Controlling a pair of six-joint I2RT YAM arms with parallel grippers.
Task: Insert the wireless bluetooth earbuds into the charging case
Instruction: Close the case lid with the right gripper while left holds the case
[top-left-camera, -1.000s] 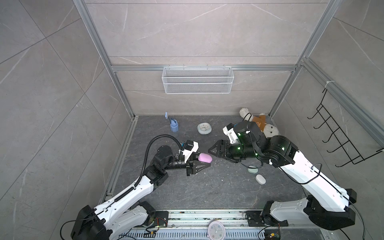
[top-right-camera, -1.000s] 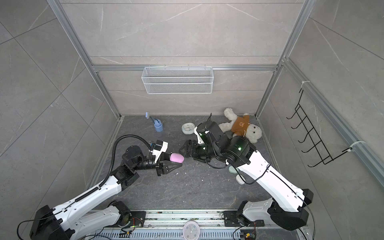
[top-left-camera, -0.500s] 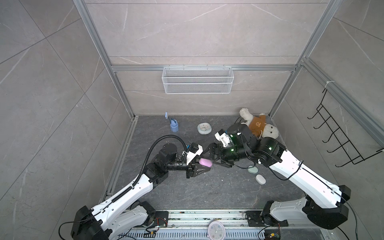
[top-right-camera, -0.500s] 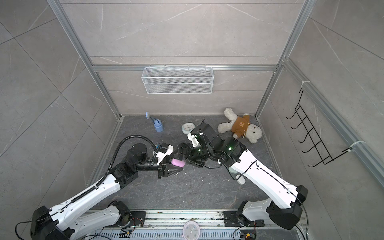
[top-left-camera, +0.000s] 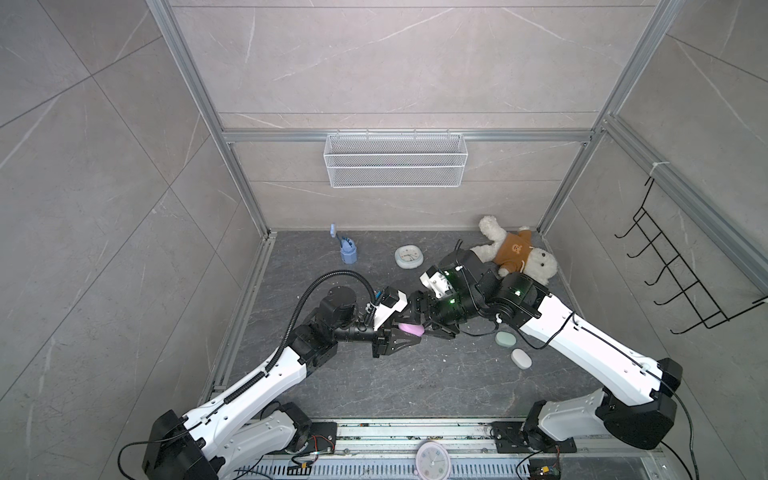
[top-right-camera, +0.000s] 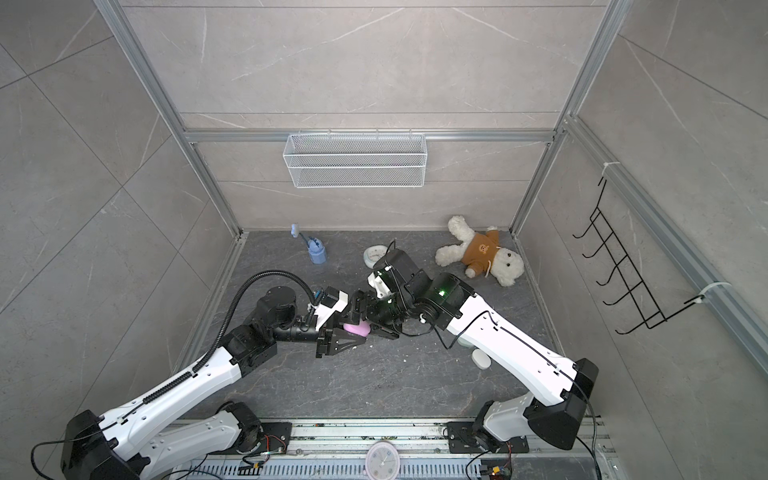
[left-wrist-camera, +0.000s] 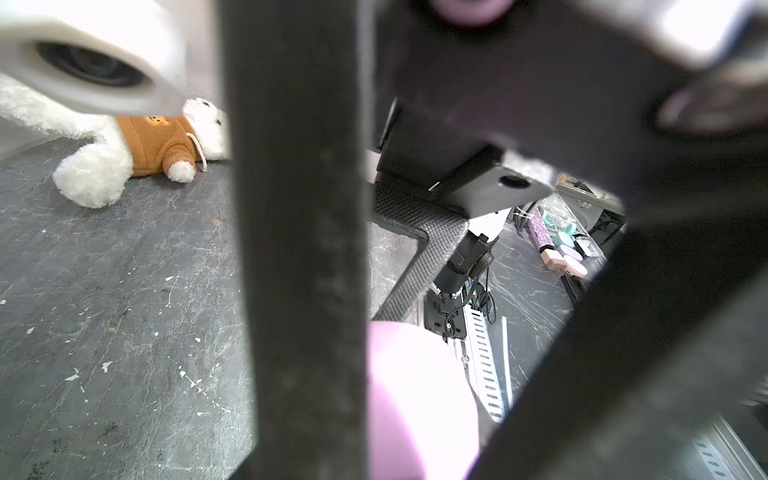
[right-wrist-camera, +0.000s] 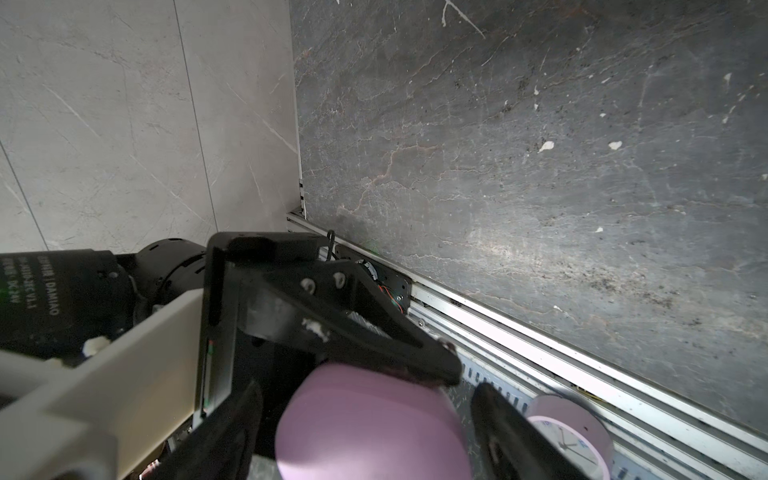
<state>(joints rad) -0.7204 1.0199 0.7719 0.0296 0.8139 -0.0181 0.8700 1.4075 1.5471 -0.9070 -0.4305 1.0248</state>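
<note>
While my left claw (top-left-camera: 409, 333) stays pressed tight on the pink rounded plastic charging case (right-wrist-camera: 370, 419), my right arm has swung in from 3 o'clock toward the middle of the dark grey stone worktop (top-left-camera: 415, 386). A second ago my right claw (top-left-camera: 429, 322) was already close beside the case. Now its two fingers sit one on each side of the case, spread wide. I can't tell if they touch it yet. The case looks lifted off the worktop, a little toward 9 o'clock from the middle, and its lid seems shut.

I think this means I am at the opening step. One claw holds the case, and the other has come to work the lid. No bud can go in until that lid is up.

I can't find any of the little earbuds; they are hidden or too small to see. A mint green oval case (top-left-camera: 505, 338) and a white oval case (top-left-camera: 521, 358) lie near each other at about 4 o'clock from my claws. The white teddy bear in a brown jumper (top-left-camera: 513, 249) lies at 1 o'clock.
</note>
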